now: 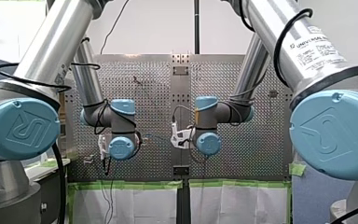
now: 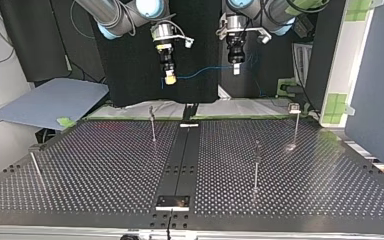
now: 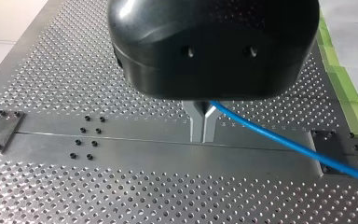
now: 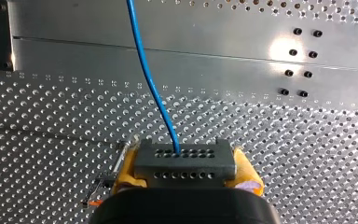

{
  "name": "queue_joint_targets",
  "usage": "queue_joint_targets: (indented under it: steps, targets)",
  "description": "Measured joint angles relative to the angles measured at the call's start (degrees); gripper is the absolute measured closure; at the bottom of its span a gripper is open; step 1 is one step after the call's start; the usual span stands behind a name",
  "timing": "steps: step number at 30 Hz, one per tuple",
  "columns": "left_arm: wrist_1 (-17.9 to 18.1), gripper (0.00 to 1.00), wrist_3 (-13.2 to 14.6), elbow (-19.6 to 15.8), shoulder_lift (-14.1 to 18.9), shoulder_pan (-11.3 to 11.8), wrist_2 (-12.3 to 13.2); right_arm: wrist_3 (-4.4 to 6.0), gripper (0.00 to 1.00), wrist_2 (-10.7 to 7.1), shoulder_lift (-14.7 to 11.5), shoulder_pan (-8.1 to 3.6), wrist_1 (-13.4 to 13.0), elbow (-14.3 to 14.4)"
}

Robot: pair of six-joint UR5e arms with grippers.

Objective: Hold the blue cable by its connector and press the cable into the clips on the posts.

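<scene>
Blue cable [image 2: 200, 73] hangs in the air between the two grippers, above the far edge of the desk [image 2: 105, 165] in the top view. It makes a loose, almost level line, and it touches none of the thin posts [image 2: 256, 165] that stand upright on the desk, which are well apart from it and lower in that view.

My right gripper [image 4: 185, 170] holds the connector [image 4: 185, 158], a grey block with rows of small holes. The block sits tight between the yellow pads [image 4: 127, 167], one pad on each side. In the right wrist view the cable comes out of one of the holes and runs away from the gripper over the perforated desk.

My left gripper [image 3: 203, 139] has its metal fingers [image 3: 197, 125] pressed close together, with almost no gap. The cable comes out from between them near their base and runs off to one side, so this gripper seems to pinch the cable itself. In the top view this gripper is near the other one, at about the same height.
</scene>
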Motion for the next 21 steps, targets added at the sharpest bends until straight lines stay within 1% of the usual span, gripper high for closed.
queue_joint_targets:
  steps: [6,9,14,21]
  targets:
    - [-0.04,1.00,0.03,-0.01,-0.03,0.03,-0.02,0.00,1.00,0.00,0.00,0.02,0.00,0.00]
    - [-0.57,1.00,0.27,-0.06,-0.55,0.55,-0.52,0.00,1.00,0.00,0.00,0.06,0.00,0.00]
    - [-1.15,1.00,0.42,-0.07,-2.49,1.91,-1.21,0.00,1.00,0.00,0.00,0.02,0.00,0.00]
    - [-1.22,1.00,0.44,-0.09,-5.55,2.18,-1.31,0.00,1.00,0.00,0.00,0.00,0.00,0.00]
